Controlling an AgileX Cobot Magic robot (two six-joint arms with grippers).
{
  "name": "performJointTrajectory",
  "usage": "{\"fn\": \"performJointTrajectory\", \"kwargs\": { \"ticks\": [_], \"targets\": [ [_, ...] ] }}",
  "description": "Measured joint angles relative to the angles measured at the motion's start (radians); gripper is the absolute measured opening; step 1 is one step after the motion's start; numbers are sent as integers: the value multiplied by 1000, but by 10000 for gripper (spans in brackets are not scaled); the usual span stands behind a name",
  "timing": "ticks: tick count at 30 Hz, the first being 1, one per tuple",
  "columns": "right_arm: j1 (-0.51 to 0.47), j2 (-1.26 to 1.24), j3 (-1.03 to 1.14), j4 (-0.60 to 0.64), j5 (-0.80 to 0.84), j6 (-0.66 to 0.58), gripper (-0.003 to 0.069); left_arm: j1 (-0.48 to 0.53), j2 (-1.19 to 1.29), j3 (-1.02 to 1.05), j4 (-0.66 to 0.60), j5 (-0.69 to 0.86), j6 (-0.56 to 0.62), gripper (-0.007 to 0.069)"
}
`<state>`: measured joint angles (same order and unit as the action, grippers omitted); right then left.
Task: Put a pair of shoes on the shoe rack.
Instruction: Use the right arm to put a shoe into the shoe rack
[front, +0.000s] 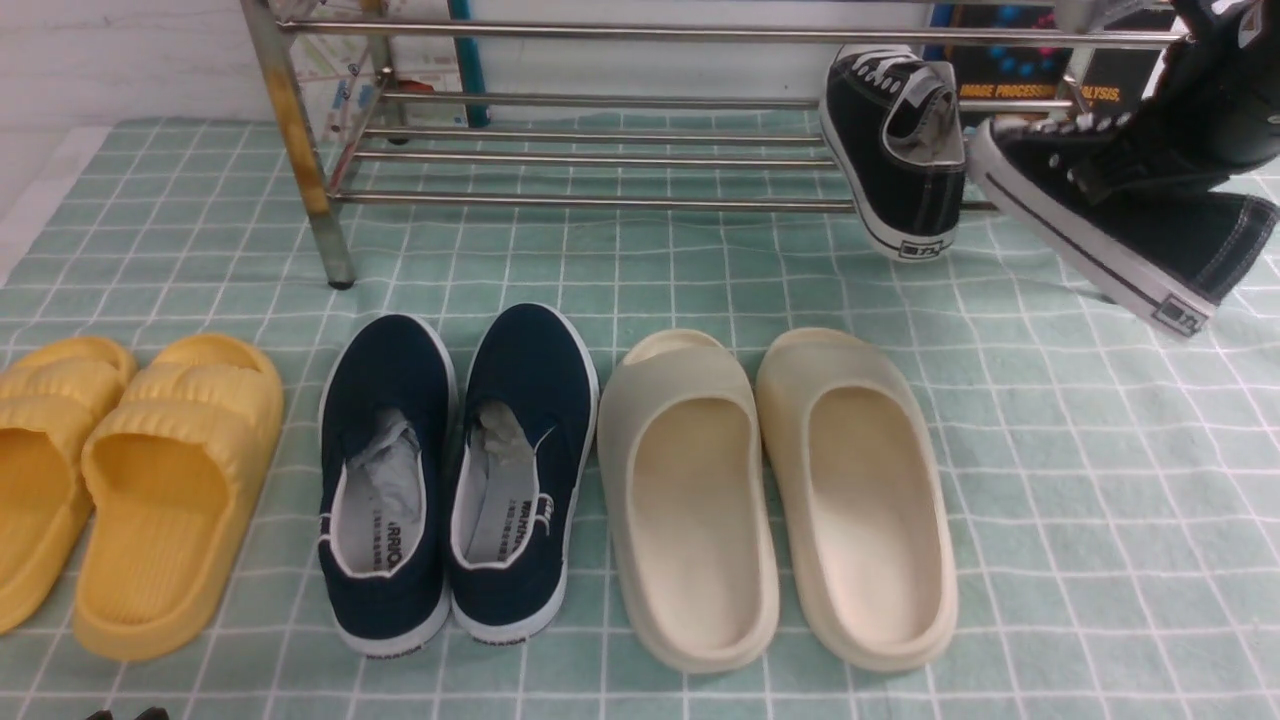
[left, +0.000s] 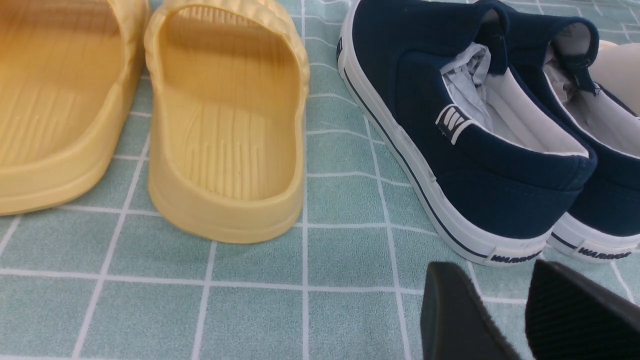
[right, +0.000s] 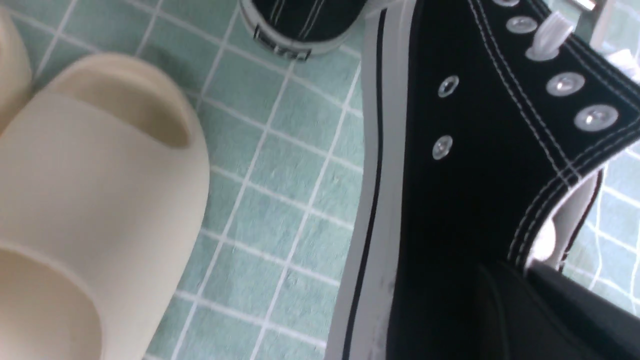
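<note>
Checked cloth (front: 1100, 500), rusty rack leg (front: 300, 150), front view

sneakers (front: 895, 170): black, white soles | slippers (front: 170, 470): yellow | cloth (front: 1100, 500): green-white check

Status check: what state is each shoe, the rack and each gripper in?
shoe rack, upright, one sneaker on it.
first sneaker, resting on the shoe rack's lower bars, heel overhanging the front.
second sneaker, airborne, tilted, held by the right gripper.
right gripper, shut on the second sneaker.
left gripper, open, empty.
navy slip-ons, on the cloth.
yellow slippers, on the cloth.
cream slippers, on the cloth.
</note>
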<state>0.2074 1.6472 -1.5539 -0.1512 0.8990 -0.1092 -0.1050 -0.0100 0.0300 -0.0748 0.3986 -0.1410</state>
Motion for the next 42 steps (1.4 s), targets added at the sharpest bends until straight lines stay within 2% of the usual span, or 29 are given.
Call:
{"fn": "performJointTrajectory", "kwargs": {
  "ticks": [6,10,16,29,35,42],
  "targets": [
    [2,1,-25,-21,-27,-5,22,0,0,0,0,0,0,239],
    [2,23,-26,-93,-91,0,22,0,0,0,0,0,0,239],
    [2,106,-26,-216,-214,90,22,0,0,0,0,0,0,239],
    [2,246,-41,-540,-399,409,22,0,0,0,0,0,0,239],
    [2,292,-49,-603,-514,520,22,0,0,0,0,0,0,239],
    [2,354,-57,-642,-530,543,22,0,0,0,0,0,0,239]
  ]
}}
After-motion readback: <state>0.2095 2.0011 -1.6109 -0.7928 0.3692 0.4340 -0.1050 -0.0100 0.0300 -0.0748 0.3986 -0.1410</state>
